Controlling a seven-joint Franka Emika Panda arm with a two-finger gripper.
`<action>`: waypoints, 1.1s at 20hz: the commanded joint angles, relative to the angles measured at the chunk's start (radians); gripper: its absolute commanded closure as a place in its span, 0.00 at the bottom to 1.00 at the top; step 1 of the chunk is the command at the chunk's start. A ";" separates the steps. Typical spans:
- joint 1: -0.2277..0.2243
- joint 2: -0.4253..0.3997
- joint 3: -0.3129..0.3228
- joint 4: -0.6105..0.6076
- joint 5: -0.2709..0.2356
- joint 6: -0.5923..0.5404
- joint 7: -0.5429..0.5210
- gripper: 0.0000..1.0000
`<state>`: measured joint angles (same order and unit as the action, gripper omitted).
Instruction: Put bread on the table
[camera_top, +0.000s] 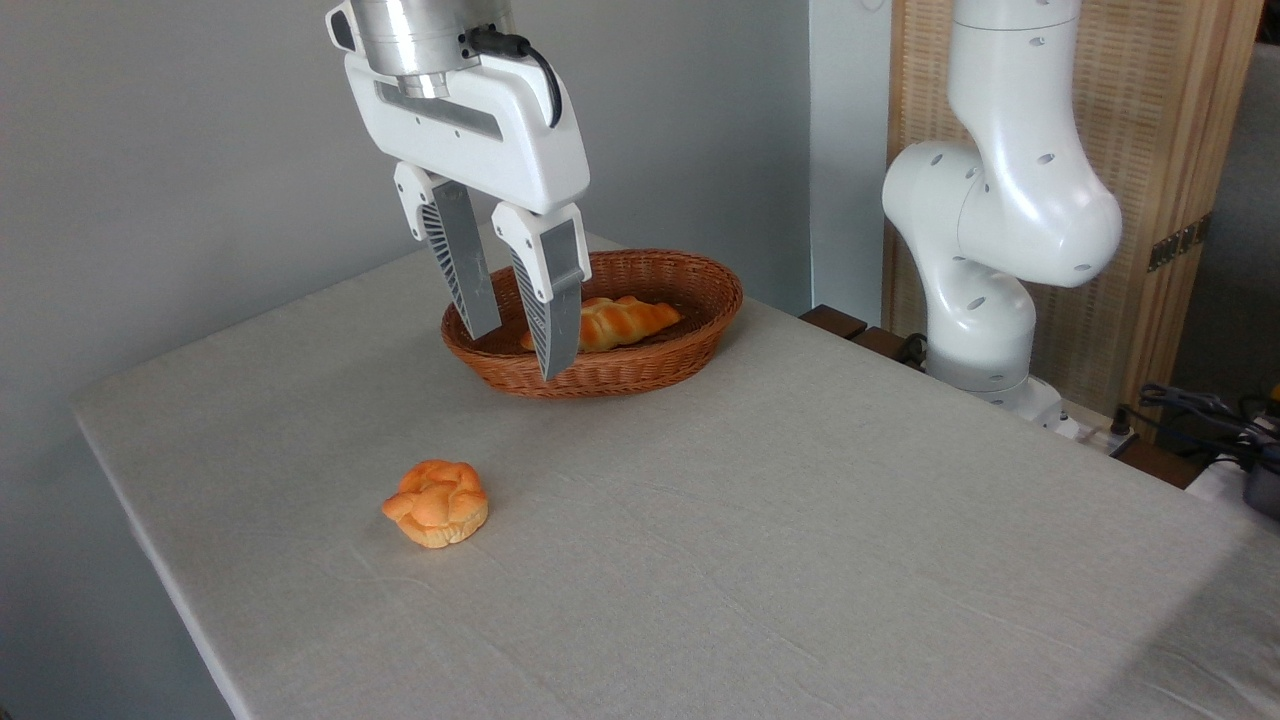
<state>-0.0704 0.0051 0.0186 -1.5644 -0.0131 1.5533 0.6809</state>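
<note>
The bread, a long golden-orange braided loaf, lies inside the brown wicker basket at the back of the table. My gripper hangs in front of the basket's left half, above the table. Its two grey ribbed fingers point down with a gap between them, open and holding nothing. The right finger covers the loaf's left end.
A small round knotted bun sits on the cloth near the table's left front edge. The arm's white base stands off the table's back right edge. Cables lie at far right.
</note>
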 joint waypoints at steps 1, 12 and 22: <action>0.006 0.004 0.009 0.008 -0.030 0.016 0.006 0.00; 0.006 -0.008 0.009 -0.014 -0.030 0.042 0.005 0.00; -0.032 -0.068 -0.014 -0.121 -0.096 0.063 0.003 0.00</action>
<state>-0.0787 -0.0002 0.0043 -1.6096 -0.0748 1.5823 0.6809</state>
